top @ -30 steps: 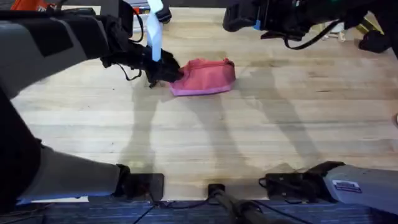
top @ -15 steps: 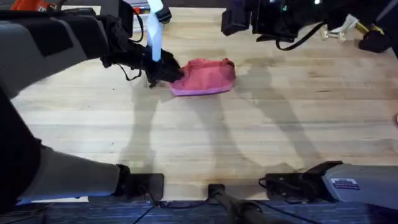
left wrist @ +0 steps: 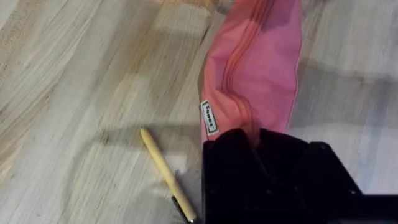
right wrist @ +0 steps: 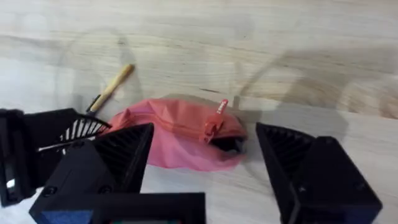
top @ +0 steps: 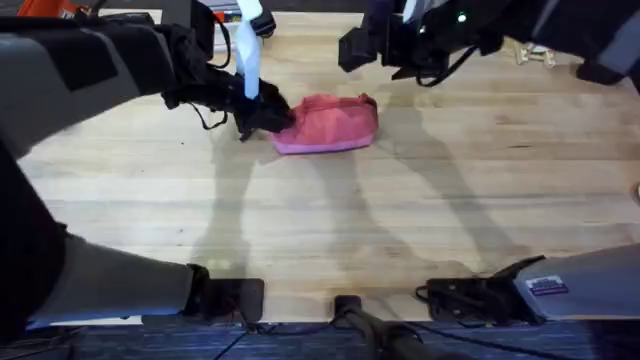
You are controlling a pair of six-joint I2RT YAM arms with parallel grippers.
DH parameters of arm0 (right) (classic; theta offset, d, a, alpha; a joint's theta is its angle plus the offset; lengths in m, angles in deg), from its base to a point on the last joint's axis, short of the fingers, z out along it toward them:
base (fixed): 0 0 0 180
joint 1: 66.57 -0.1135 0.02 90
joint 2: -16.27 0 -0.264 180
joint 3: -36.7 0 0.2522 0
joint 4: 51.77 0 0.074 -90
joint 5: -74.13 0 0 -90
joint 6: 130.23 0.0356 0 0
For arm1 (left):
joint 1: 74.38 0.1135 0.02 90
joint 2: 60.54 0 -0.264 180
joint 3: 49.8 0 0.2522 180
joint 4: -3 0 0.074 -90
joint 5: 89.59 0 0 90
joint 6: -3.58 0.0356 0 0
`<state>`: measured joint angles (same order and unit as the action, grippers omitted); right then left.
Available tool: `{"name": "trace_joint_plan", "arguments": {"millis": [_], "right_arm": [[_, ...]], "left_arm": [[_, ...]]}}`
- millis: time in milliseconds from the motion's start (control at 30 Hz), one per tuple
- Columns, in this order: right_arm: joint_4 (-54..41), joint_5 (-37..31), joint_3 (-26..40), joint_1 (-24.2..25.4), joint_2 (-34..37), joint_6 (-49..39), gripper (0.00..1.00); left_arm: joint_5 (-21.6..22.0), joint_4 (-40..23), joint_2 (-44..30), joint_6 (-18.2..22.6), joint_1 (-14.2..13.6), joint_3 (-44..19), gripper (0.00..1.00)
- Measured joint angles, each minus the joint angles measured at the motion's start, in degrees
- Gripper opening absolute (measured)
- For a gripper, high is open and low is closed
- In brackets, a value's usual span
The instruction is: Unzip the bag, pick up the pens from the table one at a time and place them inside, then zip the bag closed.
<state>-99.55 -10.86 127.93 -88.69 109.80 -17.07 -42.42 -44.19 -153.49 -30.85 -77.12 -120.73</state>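
The pink pencil pouch (top: 328, 123) is lain on the wooden table (top: 420, 210), one end pinched by the left gripper (top: 262, 115). A yellow-tan pen (left wrist: 165, 173) is seen beside it. The right gripper (right wrist: 202, 158) is held wide open above.

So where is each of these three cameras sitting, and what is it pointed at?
Overhead: above the arms' bases, looking down and forward at the table; both arms show, the left gripper on the pink bag.
Left wrist: on the left arm, looking along the bag and a pen; its own dark fingers show.
Right wrist: on the right arm, above the bag; its open gripper frames it.
Shared: both wrist views show the bag and pen.
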Motion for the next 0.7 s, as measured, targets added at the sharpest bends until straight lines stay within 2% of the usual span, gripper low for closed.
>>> {"name": "trace_joint_plan", "arguments": {"millis": [533,700], "right_arm": [[1.06,2.02,0.0,-0.01,8.83,1.75,0.997],[1.08,3.19,0.0,-0.01,9.43,1.96,0.995]], "left_arm": [[0.0,0.0,0.0,-0.02,0.0,0.0,0.042],[0.0,0.0,0.0,-0.02,0.0,0.0,0.042]]}}
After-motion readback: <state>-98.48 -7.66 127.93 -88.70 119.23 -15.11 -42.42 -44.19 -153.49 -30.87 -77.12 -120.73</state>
